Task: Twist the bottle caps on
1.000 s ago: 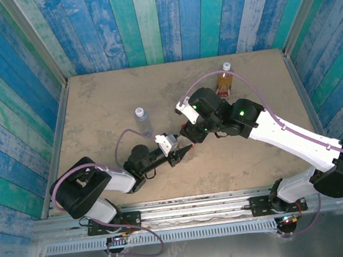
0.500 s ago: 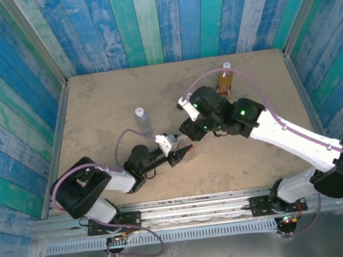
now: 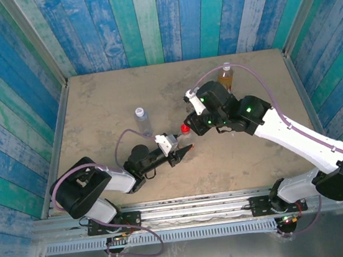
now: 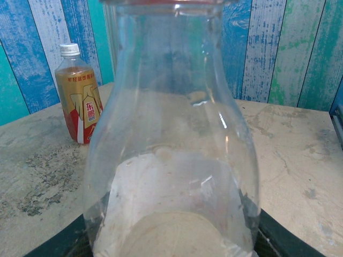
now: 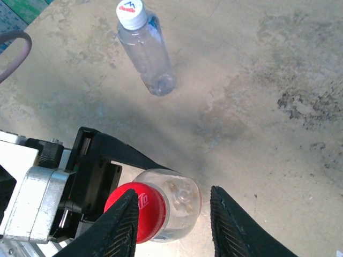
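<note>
- Evidently, the bright red round plastic cap (image 5: 131,211) is seated on the neck of the clear thin-walled plastic bottle (image 4: 171,160), which is clamped low on its body by the left pincer (image 3: 185,149).
- The right pincer (image 5: 172,193) is poised over the cap with its jaws apart. The cap lies against one finger and a gap is left to the other, so nothing is gripped.
- How far the cap is threaded cannot be told.
- The cap is judged light, stiff and smooth. It should be taken squarely across its rim, or a slip is likely when it is turned.
- The bottle is judged light and easily dented, so a firm hold below is needed or it may be spun with the cap.
- Ahead of the right pincer and well apart, a small clear bluish plastic bottle with a white cap (image 5: 147,51) stands on the sand-coloured bench (image 3: 105,99).
- Beyond the left pincer and to its left, an amber-filled plastic bottle with an orange-red label (image 4: 79,96) stands capped, well apart.
- Only the left pincer's black fingers, just below the cap, are judged to be in the way.
</note>
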Controlling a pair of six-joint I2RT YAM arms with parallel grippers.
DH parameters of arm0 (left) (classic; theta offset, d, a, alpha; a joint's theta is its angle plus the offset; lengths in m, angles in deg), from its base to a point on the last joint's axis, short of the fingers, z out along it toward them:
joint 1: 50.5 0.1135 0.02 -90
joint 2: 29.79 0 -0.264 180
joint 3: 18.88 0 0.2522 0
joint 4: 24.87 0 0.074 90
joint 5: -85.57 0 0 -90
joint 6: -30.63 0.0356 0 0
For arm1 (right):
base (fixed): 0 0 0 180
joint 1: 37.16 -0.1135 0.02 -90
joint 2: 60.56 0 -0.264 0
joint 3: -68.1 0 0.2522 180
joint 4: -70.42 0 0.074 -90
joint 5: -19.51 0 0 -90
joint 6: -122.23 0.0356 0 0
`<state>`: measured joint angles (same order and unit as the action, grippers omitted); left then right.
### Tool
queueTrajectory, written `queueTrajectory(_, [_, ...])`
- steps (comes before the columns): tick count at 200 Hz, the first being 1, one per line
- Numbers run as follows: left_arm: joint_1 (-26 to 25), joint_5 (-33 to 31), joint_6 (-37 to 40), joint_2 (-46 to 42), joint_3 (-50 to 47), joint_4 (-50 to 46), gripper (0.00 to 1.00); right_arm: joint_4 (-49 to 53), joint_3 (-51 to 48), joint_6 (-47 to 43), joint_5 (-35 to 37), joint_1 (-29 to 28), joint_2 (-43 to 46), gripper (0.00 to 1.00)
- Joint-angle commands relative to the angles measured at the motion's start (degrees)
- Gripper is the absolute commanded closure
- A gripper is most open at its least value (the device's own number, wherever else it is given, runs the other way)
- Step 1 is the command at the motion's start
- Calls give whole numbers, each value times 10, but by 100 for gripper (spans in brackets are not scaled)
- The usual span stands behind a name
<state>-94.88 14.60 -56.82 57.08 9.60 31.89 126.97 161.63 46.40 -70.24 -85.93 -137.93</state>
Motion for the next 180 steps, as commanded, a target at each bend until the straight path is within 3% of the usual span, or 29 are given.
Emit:
queueTrajectory(1, [-2, -2, -7, 27, -20, -109, 47, 1, -14, 6, -10, 4, 9, 62])
queueTrajectory(180, [-1, -2, -7, 27, -17, -113, 47, -1, -28, -3, -29, 4, 24, 60])
